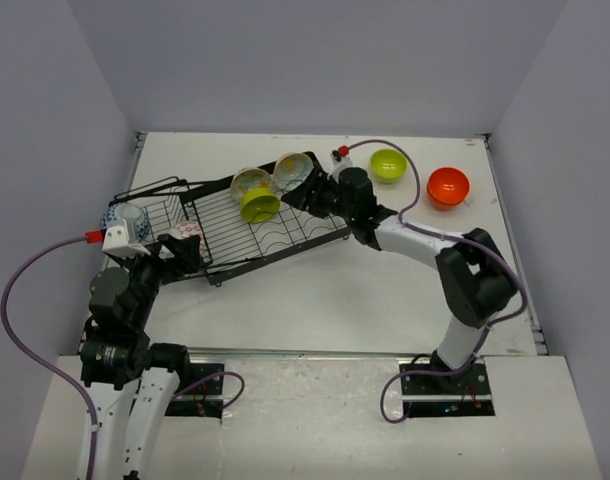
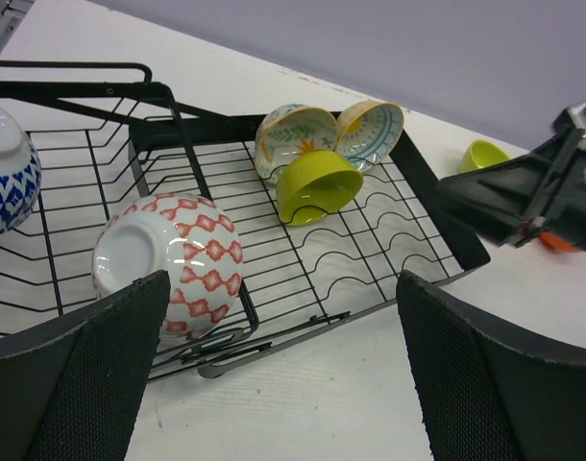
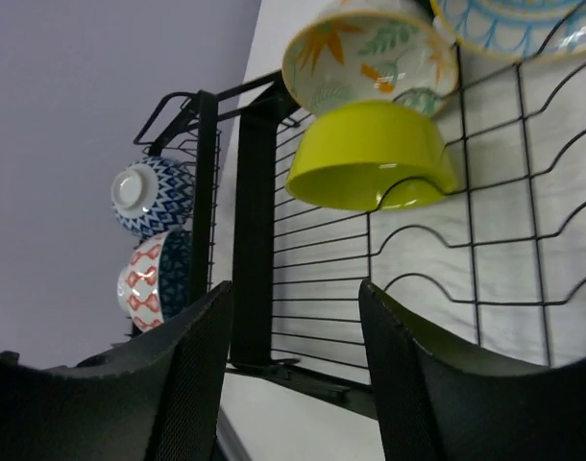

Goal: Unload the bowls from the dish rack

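Note:
The black wire dish rack lies slanted across the table's left half. On its grid a lime green bowl leans against two cream patterned bowls. In the basket end sit a blue-and-white bowl and a red-and-white bowl. My right gripper hovers at the rack's right end, open, with nothing between its fingers; the lime bowl is ahead of it. My left gripper stands wide open just in front of the rack, beside the red-and-white bowl.
A second lime green bowl and an orange-red bowl stand on the white table at the back right. Purple cables trail from both arms. Grey walls close in the table's far and side edges.

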